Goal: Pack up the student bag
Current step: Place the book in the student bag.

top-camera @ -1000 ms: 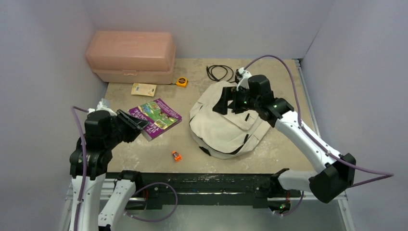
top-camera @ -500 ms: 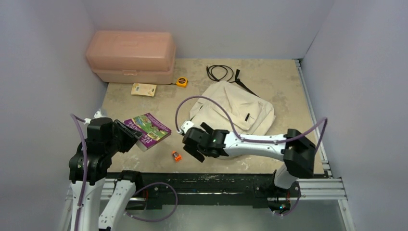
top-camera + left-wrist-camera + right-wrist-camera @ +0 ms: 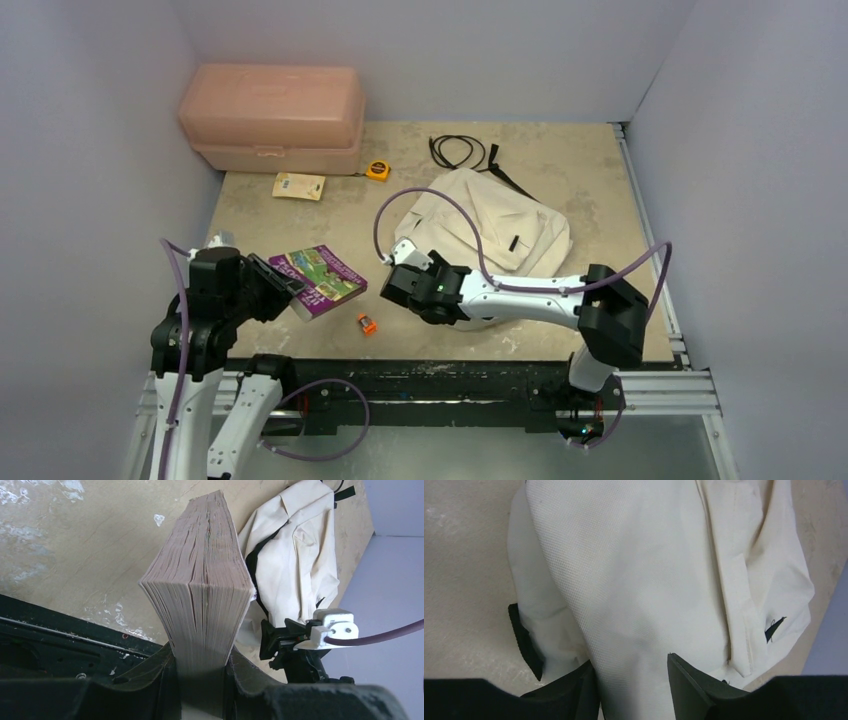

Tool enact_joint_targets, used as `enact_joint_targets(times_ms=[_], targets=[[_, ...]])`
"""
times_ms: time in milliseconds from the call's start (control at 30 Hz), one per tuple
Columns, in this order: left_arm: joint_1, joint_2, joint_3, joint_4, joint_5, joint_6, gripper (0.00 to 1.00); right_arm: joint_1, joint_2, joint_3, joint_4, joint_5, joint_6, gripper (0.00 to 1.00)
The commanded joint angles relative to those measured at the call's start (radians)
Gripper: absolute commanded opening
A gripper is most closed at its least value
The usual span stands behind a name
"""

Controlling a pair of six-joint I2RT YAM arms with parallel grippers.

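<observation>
Student bag (image 3: pixel 649 580) edge btwn fingers (image 3: pixel 574 695) (rt).

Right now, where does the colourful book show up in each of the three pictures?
Top external: the book is left of centre, one corner in the left claw.
Left wrist: the book fills the centre, page edges toward the camera, clamped in the claw.
Right wrist: not in it.
Shared landmark: the cream student bag, seen in all three views.
</observation>
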Motion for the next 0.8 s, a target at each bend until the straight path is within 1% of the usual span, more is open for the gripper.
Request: enact_joint_targets(times_ms=[0,33,200,333,367,433,500,633,700,767], targets=[[-0.003,-0.013,0.013,0.113,0.057,-0.013,0.00,-0.028,-0.076,0.030,-0.002,0.080,0.058,0.50],[-0.003,-0.012,0.011,0.114,0.066,-0.012,0.00,-0.031,-0.087,0.028,0.003,0.079,0.053,0.47],[-0.003,0.005,-0.016,0.153,0.135,-0.020,0.00,-0.059,-0.117,0.018,0.016,0.057,0.023,0.43],[-0.003,0.022,-0.047,0.197,0.199,-0.034,0.00,-0.080,-0.128,0.006,0.007,0.045,0.026,0.33],[-0.003,0.025,-0.051,0.203,0.209,-0.035,0.00,-0.082,-0.135,0.002,0.009,0.041,0.026,0.29],[-0.003,0.029,-0.062,0.217,0.230,-0.039,0.00,-0.088,-0.152,-0.015,0.024,0.026,0.024,0.12],[-0.003,0.033,-0.089,0.250,0.271,-0.058,0.00,-0.103,-0.171,-0.028,0.048,-0.013,0.015,0.00],[-0.004,0.028,-0.173,0.379,0.410,-0.149,0.00,-0.134,-0.217,-0.004,0.065,-0.057,0.041,0.00],[-0.004,0.018,-0.197,0.410,0.432,-0.161,0.00,-0.156,-0.251,0.003,0.097,-0.067,0.051,0.00],[-0.004,0.011,-0.203,0.407,0.428,-0.166,0.00,-0.187,-0.280,0.025,0.114,-0.100,0.065,0.00]])
